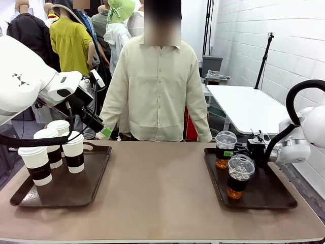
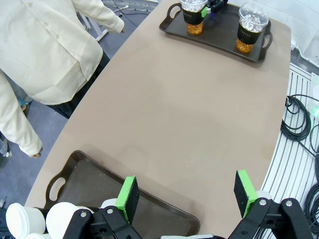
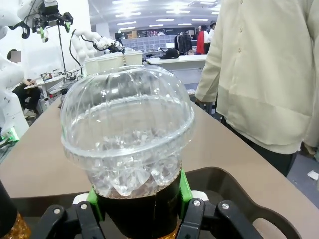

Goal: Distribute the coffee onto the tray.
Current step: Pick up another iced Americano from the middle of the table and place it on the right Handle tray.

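Several white paper coffee cups [image 1: 74,151] with dark bands stand on the dark left tray [image 1: 76,188]. My left gripper [image 1: 103,131] hovers open above that tray's far edge, holding nothing; in the left wrist view its green pads [image 2: 128,199] are spread wide over the tray [image 2: 84,174] and cups [image 2: 62,216]. Two clear dome-lidded cups of amber coffee stand on the right tray [image 1: 269,195]. My right gripper [image 1: 234,151] is shut on the far one [image 1: 225,148], whose dome [image 3: 127,129] looms in the right wrist view between the gripper's [image 3: 139,201] pads. The near cup [image 1: 239,175] stands free.
A person in a cream shirt [image 1: 157,86] stands at the table's far edge, hands down by the edge. The brown tabletop [image 1: 157,188] lies bare between the trays. A white table [image 1: 249,107] stands behind on the right, and cables [image 2: 301,119] lie on the floor.
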Robot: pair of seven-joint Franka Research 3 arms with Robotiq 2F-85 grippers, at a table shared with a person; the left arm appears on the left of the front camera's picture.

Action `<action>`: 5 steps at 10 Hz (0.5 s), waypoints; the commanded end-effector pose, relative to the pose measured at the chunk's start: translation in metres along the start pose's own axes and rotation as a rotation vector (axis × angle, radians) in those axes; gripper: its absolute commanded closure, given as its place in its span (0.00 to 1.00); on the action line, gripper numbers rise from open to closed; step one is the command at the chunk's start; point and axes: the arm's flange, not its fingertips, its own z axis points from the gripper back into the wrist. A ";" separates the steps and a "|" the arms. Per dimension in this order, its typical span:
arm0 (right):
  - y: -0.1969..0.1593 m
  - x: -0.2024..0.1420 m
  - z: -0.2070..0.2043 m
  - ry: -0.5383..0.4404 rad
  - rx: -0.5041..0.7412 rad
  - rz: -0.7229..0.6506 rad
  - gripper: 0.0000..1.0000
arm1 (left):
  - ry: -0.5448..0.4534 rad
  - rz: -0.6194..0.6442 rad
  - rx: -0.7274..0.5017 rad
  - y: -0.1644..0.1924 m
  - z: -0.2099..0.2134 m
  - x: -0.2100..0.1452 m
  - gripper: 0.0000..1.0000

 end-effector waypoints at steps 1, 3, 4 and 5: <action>-0.004 0.003 -0.002 -0.025 0.002 0.021 0.35 | -0.006 -0.004 -0.007 0.002 -0.001 -0.001 0.00; -0.004 0.003 -0.002 -0.016 0.009 0.013 0.28 | -0.006 -0.004 -0.007 0.002 -0.001 -0.001 0.00; -0.005 0.001 -0.001 -0.006 0.008 0.003 0.09 | -0.006 -0.004 -0.007 0.002 -0.001 -0.001 0.00; -0.004 0.000 -0.001 0.005 0.004 -0.007 0.00 | -0.006 -0.004 -0.007 0.002 -0.001 -0.001 0.00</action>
